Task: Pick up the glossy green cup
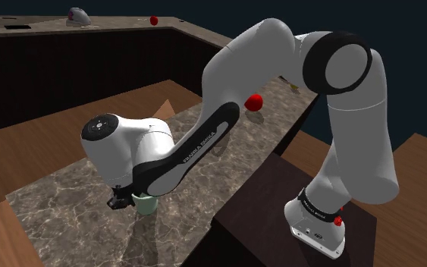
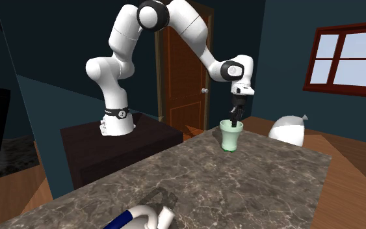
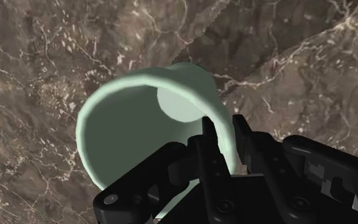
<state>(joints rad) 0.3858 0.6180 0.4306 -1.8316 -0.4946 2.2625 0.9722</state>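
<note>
Fingers pinch the wall of the pale green cup, one inside

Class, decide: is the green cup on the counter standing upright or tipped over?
Upright: the pale green cup stands on its base on the dark veined counter, its open mouth facing up.

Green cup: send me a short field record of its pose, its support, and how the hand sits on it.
object: pale green cup, upright
support: appears to rest on the marbled counter
hand: hand at the cup's rim, pointing down
fingers: fingers straddle the rim, one inside and one outside, clasping the wall
lifted: not yet
</note>
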